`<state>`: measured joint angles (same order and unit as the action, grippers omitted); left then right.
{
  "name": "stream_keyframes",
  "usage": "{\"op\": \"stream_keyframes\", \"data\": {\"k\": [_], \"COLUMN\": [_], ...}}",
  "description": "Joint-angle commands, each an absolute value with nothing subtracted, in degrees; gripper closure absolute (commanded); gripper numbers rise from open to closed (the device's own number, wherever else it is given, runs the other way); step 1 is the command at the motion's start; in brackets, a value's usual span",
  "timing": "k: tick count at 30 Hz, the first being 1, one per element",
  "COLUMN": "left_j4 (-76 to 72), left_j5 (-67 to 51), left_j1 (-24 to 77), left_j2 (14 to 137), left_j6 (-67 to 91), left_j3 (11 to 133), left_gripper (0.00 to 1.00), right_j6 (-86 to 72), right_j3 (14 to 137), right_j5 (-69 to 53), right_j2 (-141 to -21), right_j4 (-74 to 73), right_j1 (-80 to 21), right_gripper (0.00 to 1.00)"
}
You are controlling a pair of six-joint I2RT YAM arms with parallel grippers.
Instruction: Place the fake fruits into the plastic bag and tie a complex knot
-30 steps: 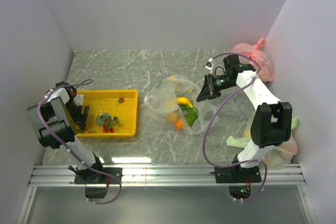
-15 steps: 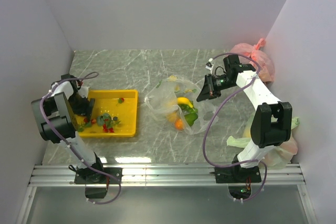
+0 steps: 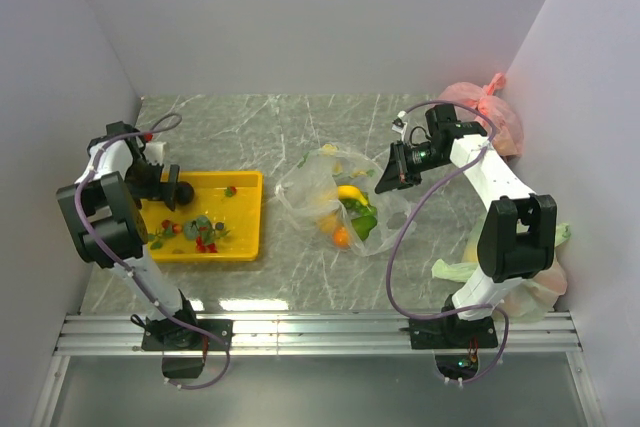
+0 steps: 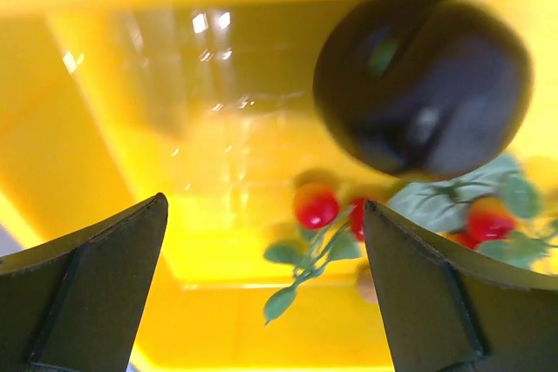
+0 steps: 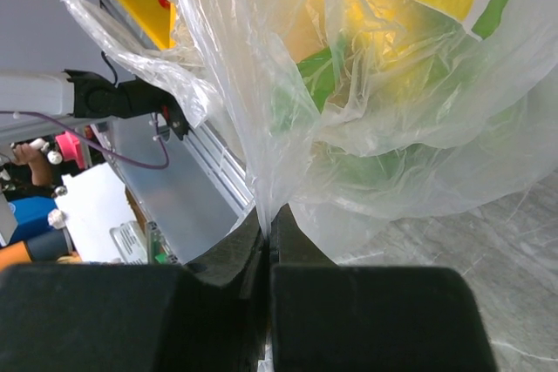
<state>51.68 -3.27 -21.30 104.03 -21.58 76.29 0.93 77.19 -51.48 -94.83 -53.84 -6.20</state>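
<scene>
The yellow tray (image 3: pixel 238 215) holds red berries on green leaves (image 3: pixel 205 237) (image 4: pixel 315 206) and a single berry (image 3: pixel 231 190). A dark round thing (image 3: pixel 184 193) (image 4: pixel 424 84) shows blurred just beyond my left gripper (image 3: pixel 160 187) (image 4: pixel 264 215), which hangs open over the tray's left end with nothing between its fingers. The clear plastic bag (image 3: pixel 305 192) (image 5: pixel 288 84) lies mid-table holding a yellow banana (image 3: pixel 350 192), an orange (image 3: pixel 342 237) and a green fruit (image 3: pixel 364 219). My right gripper (image 3: pixel 385 179) (image 5: pixel 268 213) is shut on the bag's right edge, pulling the film up.
A knotted pink bag (image 3: pixel 487 115) sits in the far right corner. Pale green bags (image 3: pixel 530 277) lie by the right arm's base. White walls close in on the left, back and right; the metal rail runs along the near edge.
My left gripper has moved from the tray's near left side toward its far left end and opened wider; the dark round thing now shows beside it. The right arm has not moved.
</scene>
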Motion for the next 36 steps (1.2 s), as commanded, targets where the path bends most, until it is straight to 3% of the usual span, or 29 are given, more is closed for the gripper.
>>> {"op": "stream_keyframes", "data": {"k": [1,11,27,33,35,36], "left_j4": [55.28,57.22,45.54,44.39,44.38,44.56], "left_j5": [-12.20,-24.78,-12.66,-16.16,-16.61,-17.74], "left_j1": [-21.44,-20.66,-15.64,-15.03,-14.68,-14.59], "left_j2": [104.77,103.18,110.12,111.01,110.74,110.48], "left_j6": [-23.29,-25.76,-15.22,-13.97,-14.50,-14.76], "left_j3": [79.19,80.42,79.97,80.43,79.72,79.11], "left_gripper": [0.01,0.01,0.01,0.01,0.05,0.12], "right_j6": [1.32,0.09,0.18,0.88,1.05,1.05], "right_j3": [79.10,74.36,74.09,74.97,75.06,75.15], "right_j5": [-50.36,-49.66,-48.87,-48.78,-48.69,-48.69], "right_j2": [-92.90,-90.09,-90.44,-91.05,-91.14,-91.14], "right_j4": [-53.96,-51.15,-50.98,-51.68,-51.77,-51.77], "right_j1": [-5.89,-5.98,-5.89,-5.89,-5.80,-5.89], "right_gripper": [1.00,1.00,1.00,1.00,1.00,1.00]}}
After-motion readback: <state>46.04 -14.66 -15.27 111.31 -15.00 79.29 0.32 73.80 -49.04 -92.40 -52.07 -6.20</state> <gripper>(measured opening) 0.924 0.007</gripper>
